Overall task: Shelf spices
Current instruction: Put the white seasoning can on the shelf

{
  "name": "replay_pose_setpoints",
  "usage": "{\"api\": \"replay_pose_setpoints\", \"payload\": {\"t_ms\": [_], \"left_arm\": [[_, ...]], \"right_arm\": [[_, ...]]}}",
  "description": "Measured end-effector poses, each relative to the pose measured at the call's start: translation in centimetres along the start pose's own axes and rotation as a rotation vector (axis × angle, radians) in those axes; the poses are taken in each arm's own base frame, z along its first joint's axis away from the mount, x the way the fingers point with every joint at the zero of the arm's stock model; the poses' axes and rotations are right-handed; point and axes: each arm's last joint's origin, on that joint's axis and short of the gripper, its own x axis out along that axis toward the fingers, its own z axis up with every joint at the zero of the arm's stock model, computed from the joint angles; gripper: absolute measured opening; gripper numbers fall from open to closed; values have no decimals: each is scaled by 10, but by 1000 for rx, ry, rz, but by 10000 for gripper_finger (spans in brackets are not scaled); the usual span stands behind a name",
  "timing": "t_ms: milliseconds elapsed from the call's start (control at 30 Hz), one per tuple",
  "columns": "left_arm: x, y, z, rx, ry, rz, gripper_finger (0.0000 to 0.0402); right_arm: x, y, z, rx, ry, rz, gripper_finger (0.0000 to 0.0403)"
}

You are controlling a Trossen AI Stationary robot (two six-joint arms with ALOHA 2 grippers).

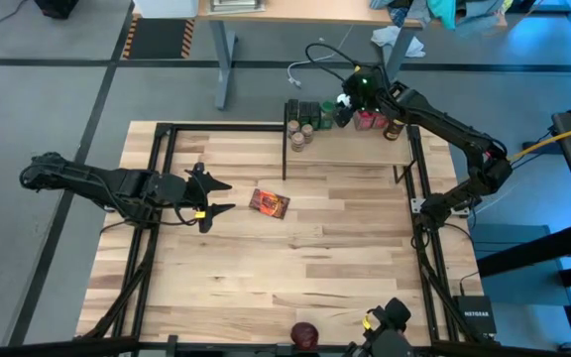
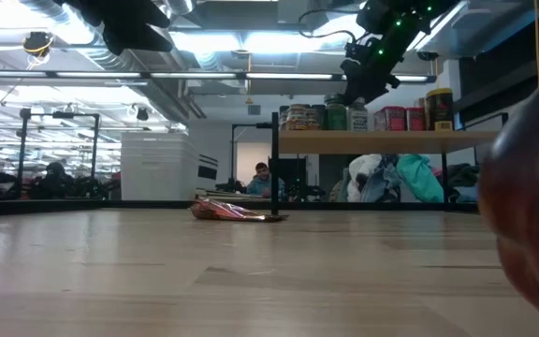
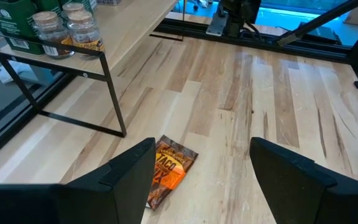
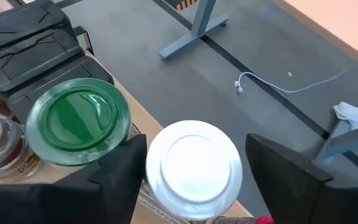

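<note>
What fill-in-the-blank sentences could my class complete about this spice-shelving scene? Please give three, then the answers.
1. The right gripper straddles a bottle whose cap is ____.
2. The orange-red packet lies flat on the ____, not on the shelf.
3. The jar beside that bottle has a ____ lid.

Answers: white; tabletop; green

Jars on shelf; packet before it.

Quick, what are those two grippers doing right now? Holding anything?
Left gripper: open, empty, hovering near the orange-red packet.
Right gripper: open around the white-capped bottle on the shelf, not clamped.
</note>
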Motion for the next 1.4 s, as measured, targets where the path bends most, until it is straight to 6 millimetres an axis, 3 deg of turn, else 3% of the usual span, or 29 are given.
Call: {"api": "replay_pose_setpoints", "payload": {"t_ms": [300, 633, 933, 1133, 1400], "left_arm": [[0, 0, 0, 0, 0, 0, 255], [0, 0, 0, 0, 0, 0, 255], [0, 0, 0, 0, 0, 0, 255], [0, 0, 0, -1, 0, 0, 255], [0, 0, 1, -4, -7, -2, 255]], "right_arm": [[0, 0, -1, -6, 6, 2, 212], [0, 1, -1, 59, 13, 1, 230], [-1, 0, -3, 138, 34, -22, 215], [-5, 0, -9, 153, 86, -20, 241], [-8, 0, -9, 167, 88, -22, 221]]}}
